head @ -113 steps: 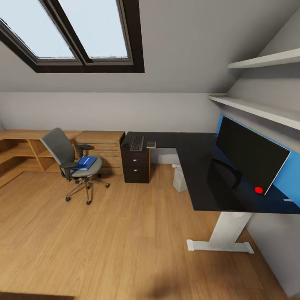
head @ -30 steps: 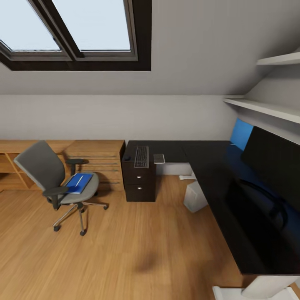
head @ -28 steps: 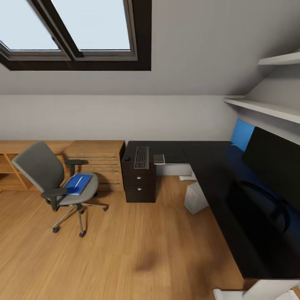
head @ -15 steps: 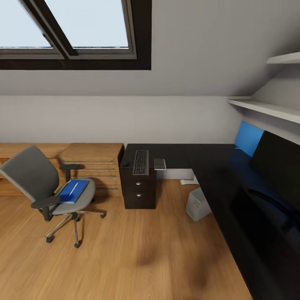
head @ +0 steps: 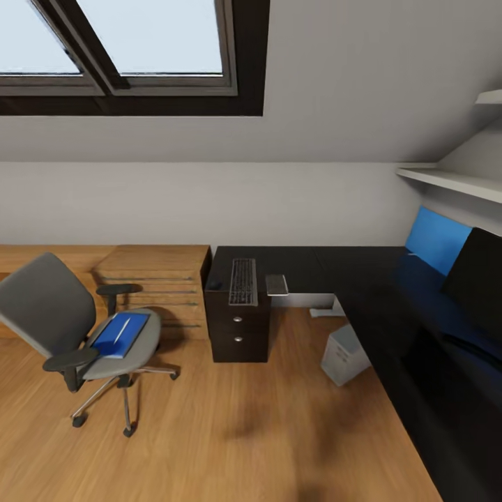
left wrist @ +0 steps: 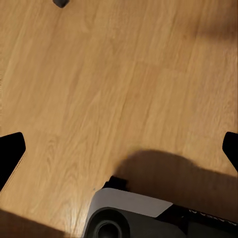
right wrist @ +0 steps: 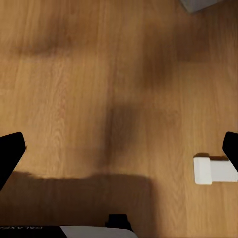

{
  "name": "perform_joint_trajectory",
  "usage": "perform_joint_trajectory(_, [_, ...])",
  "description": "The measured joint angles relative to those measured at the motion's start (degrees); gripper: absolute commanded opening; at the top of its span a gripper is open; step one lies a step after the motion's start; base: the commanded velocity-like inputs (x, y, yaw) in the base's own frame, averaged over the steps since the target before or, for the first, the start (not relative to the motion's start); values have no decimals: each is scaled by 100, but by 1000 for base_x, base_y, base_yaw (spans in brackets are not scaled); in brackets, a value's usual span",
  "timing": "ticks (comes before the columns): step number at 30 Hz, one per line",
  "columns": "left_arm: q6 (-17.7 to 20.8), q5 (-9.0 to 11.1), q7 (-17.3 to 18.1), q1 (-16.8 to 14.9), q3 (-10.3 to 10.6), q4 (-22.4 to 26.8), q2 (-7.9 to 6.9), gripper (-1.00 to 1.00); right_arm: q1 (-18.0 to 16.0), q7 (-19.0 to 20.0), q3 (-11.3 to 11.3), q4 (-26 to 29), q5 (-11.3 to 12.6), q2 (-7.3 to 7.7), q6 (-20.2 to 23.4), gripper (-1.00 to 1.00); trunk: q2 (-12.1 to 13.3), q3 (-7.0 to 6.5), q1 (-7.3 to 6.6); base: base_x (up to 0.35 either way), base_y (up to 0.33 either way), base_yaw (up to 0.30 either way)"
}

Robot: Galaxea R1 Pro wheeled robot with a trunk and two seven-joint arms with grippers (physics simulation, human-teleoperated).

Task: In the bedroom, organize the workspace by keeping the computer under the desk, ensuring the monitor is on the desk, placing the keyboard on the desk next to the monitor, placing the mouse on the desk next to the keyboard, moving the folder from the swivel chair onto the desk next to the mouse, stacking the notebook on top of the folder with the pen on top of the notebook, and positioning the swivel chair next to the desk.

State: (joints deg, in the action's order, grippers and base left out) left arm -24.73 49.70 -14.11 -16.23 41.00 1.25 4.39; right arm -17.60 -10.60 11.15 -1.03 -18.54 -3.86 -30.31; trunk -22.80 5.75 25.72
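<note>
The grey swivel chair [head: 52,314] stands on the wood floor at the left, apart from the black L-shaped desk [head: 328,268]. On its seat lies the blue folder [head: 111,340], with a thin white pen [head: 123,328] across it. At the desk's left end, above the drawers, the keyboard [head: 243,281] lies between the small dark mouse [head: 214,285] and the notebook [head: 277,284]. The monitor [head: 481,275] stands on the desk at the right edge. The pale computer [head: 345,354] stands on the floor under the desk. My left gripper [left wrist: 119,153] and right gripper [right wrist: 119,151] hang open over bare floor.
A low oak drawer unit [head: 157,279] stands between chair and desk. A blue panel [head: 436,240] and white shelves [head: 453,181] line the right wall. The desk's white foot [right wrist: 213,169] shows in the right wrist view, and my base [left wrist: 134,218] in the left wrist view.
The whole head view has shifted as the camera moved nearer the desk's left end. The chair, folder, keyboard and the other things have stayed in place.
</note>
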Motion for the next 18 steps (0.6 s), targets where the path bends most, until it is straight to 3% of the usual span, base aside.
perform_joint_trajectory(11, [-224, 4, 4, 8, 0, 0, 8, 100, 0, 0, 4, 0, 0, 0, 0, 100, 0, 0, 0, 267, 236, 0])
perform_joint_trajectory(18, [-299, 7, 14, 9, -1, 1, 9, 100, 0, -1, 9, 0, -1, 0, -4, 100, 1, 0, 2, 66, 53, -102])
